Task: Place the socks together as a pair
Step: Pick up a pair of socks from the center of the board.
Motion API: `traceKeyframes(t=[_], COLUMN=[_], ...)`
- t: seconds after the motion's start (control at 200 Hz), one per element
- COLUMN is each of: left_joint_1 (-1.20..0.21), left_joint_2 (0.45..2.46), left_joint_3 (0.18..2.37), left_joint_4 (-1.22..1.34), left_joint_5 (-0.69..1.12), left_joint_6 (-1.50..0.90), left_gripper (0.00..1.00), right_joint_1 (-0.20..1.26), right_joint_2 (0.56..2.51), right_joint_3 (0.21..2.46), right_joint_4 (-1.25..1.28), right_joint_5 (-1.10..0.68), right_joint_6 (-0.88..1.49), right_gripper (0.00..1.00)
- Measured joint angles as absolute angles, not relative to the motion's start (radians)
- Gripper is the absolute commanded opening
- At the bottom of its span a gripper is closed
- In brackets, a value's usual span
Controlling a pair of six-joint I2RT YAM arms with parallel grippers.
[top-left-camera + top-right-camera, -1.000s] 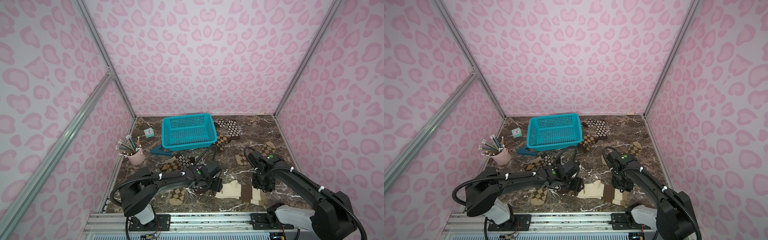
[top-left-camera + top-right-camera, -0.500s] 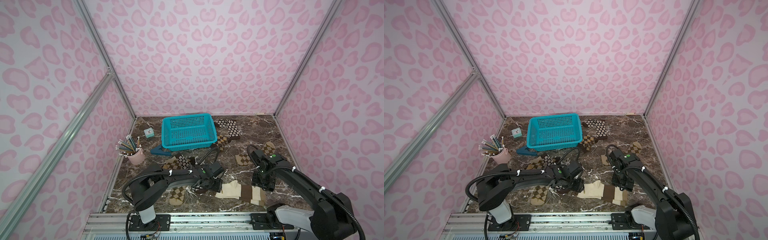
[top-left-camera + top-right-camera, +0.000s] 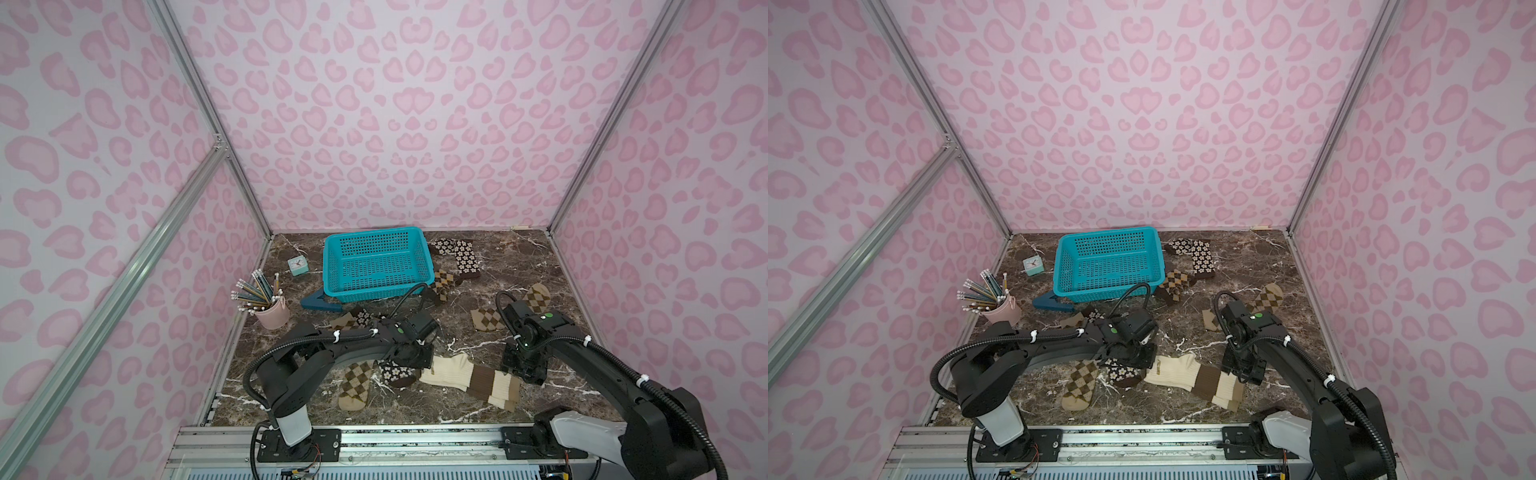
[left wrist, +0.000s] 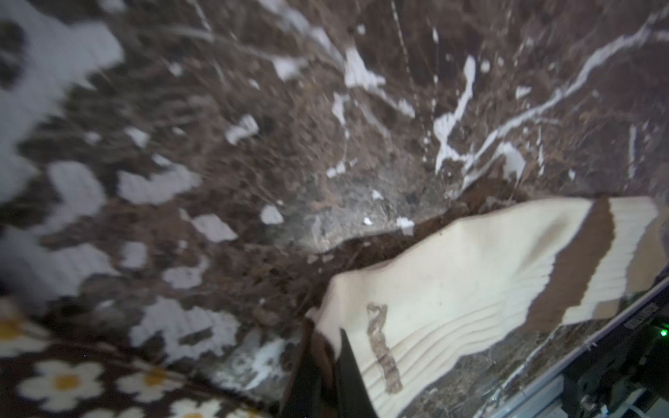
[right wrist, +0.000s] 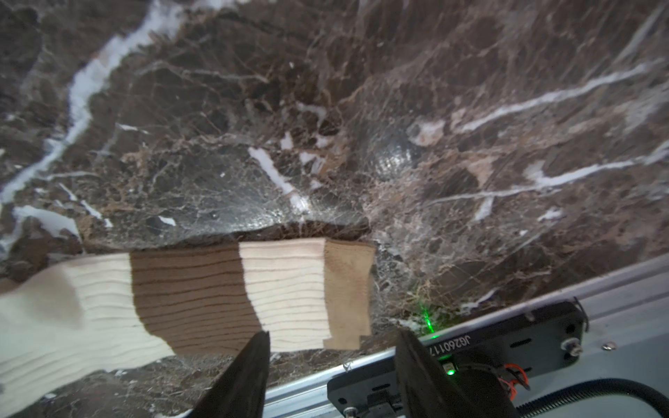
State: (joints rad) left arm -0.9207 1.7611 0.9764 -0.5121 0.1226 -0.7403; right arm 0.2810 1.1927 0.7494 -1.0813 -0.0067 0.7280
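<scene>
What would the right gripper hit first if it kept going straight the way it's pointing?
Probably the cuff of the striped sock, just ahead of the open right gripper; depth is unclear, so it could land on bare table.

flower sock (image 4: 61, 380): blurred, edge-cropped | striped sock (image 5: 195, 289): toe end cropped

I see pink heart-print walls (image 3: 374, 124) rising behind and beside the dark brown marble tabletop (image 3: 519, 257), with aluminium posts (image 3: 593, 145) at its back corners.
</scene>
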Motion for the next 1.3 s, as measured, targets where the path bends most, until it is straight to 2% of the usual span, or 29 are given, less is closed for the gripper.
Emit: traceKeyframes(t=[0.17, 0.475, 0.865, 1.01, 1.225, 1.3], left_joint_1=[-0.834, -0.825, -0.823, -0.823, -0.823, -0.823], left_joint_2=[1.713, 1.722, 1.716, 1.701, 1.665, 1.647], left_joint_3=[0.976, 0.960, 0.939, 0.928, 0.923, 0.923], left_joint_4=[-0.524, -0.534, -0.533, -0.532, -0.532, -0.534], left_joint_5=[0.104, 0.119, 0.127, 0.127, 0.134, 0.143], left_joint_6=[-0.709, -0.685, -0.678, -0.678, -0.676, -0.672], left_gripper=[0.05, 0.04, 0.04, 0.04, 0.04, 0.03], right_joint_1=[0.252, 0.247, 0.250, 0.255, 0.292, 0.292], right_joint_2=[1.176, 1.133, 1.093, 1.127, 1.177, 1.153], right_joint_3=[0.697, 0.574, 0.496, 0.492, 0.496, 0.496], right_joint_4=[-0.993, -0.830, -0.782, -0.770, -0.741, -0.737], right_joint_5=[-0.115, -0.302, -0.299, -0.284, -0.285, -0.283], right_joint_6=[0.739, 0.830, 0.896, 0.920, 0.942, 0.944], right_gripper=[0.62, 0.61, 0.56, 0.39, 0.01, 0.00])
